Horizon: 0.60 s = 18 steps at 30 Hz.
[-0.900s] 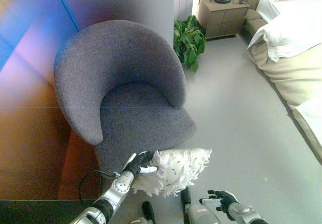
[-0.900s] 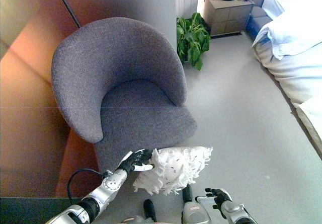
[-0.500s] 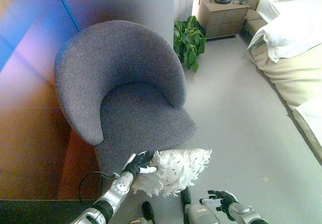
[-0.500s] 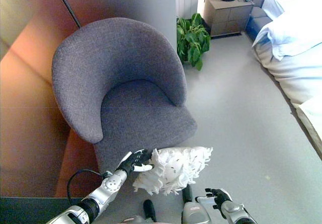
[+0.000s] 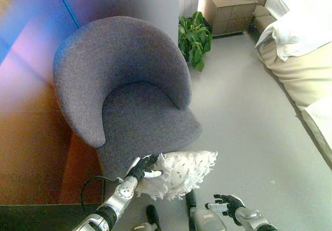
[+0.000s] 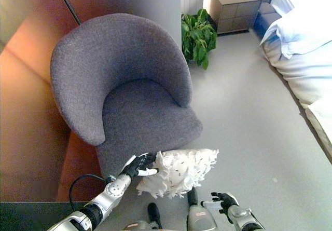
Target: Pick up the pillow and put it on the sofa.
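A white feathery pillow (image 5: 179, 173) rests just in front of the seat edge of the grey round-backed sofa chair (image 5: 124, 93). My left hand (image 5: 143, 168) is at the pillow's left end with open fingers. My right hand (image 5: 226, 203) shows at the bottom right, below and right of the pillow, fingers spread and holding nothing. The chair seat (image 6: 142, 118) lies directly beyond the pillow.
A brown wooden wall panel (image 5: 31, 137) runs along the left of the chair. A green potted plant (image 5: 193, 40) stands behind the chair, a bedside cabinet (image 5: 228, 14) beyond it. A bed with white bedding (image 5: 306, 49) fills the right side. Grey floor (image 5: 244, 122) lies between.
The whole view has shifted slightly, so the camera moved. The pillow and both hands keep their places relative to the chair.
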Available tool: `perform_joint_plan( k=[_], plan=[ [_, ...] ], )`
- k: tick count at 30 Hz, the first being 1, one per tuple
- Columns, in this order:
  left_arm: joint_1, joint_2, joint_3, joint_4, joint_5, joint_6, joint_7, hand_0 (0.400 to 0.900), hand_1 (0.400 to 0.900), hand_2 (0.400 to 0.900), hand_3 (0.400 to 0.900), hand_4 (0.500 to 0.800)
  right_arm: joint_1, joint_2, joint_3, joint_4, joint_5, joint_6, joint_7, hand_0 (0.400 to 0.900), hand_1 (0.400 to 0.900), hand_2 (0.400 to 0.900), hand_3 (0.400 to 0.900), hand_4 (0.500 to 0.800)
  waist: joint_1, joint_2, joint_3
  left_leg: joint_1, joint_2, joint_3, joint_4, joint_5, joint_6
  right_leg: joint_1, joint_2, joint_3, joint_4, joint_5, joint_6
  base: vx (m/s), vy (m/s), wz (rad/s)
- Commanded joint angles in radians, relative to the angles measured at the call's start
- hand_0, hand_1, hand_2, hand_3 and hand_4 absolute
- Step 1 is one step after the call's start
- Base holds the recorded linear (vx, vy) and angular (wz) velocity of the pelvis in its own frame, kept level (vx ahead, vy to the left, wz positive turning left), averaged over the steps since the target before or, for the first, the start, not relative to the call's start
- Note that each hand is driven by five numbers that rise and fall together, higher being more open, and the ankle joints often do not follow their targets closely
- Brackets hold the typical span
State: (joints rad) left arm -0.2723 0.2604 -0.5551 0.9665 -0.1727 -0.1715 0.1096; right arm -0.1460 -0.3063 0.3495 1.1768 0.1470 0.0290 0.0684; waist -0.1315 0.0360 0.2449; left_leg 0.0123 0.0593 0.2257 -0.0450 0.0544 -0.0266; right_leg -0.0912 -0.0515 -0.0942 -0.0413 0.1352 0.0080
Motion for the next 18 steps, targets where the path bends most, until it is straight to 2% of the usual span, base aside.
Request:
perform_joint_plan(
  k=[1, 11, 18],
  plan=[
    [-0.141, 0.013, 0.024, -0.011, -0.021, -0.049, 0.032, 0.9, 0.9, 0.9, 0.9, 0.8, -0.04, -0.026, 0.042, -0.014, 0.03, -0.039, -0.022, 0.9, 0.9, 0.9, 0.9, 0.8, 0.008, -0.049, 0.069, -0.047, 0.025, -0.018, 0.16, -0.133, -0.009, -0.014, -0.075, 0.045, 0.132, -0.147, 0.114, -0.06, -0.028, -0.01],
    [-0.218, 0.018, 0.0, 0.002, -0.031, -0.042, 0.065, 0.9, 0.9, 0.9, 0.9, 0.8, -0.095, -0.037, 0.068, -0.06, 0.054, -0.035, -0.056, 0.9, 0.9, 0.9, 0.9, 0.8, -0.013, -0.052, 0.139, -0.119, 0.033, -0.006, 0.18, -0.117, -0.017, -0.094, -0.073, 0.057, 0.148, -0.124, 0.112, -0.06, -0.014, -0.05],
    [-0.286, 0.036, -0.002, 0.006, -0.019, -0.048, 0.135, 0.9, 0.9, 0.9, 0.9, 0.8, -0.127, -0.043, 0.091, -0.093, 0.076, -0.029, -0.072, 0.9, 0.9, 0.9, 0.9, 0.8, -0.025, -0.063, 0.19, -0.177, 0.048, 0.01, 0.212, -0.108, -0.028, -0.157, -0.073, 0.057, 0.159, -0.103, 0.106, -0.05, -0.032, -0.08]
  ],
)
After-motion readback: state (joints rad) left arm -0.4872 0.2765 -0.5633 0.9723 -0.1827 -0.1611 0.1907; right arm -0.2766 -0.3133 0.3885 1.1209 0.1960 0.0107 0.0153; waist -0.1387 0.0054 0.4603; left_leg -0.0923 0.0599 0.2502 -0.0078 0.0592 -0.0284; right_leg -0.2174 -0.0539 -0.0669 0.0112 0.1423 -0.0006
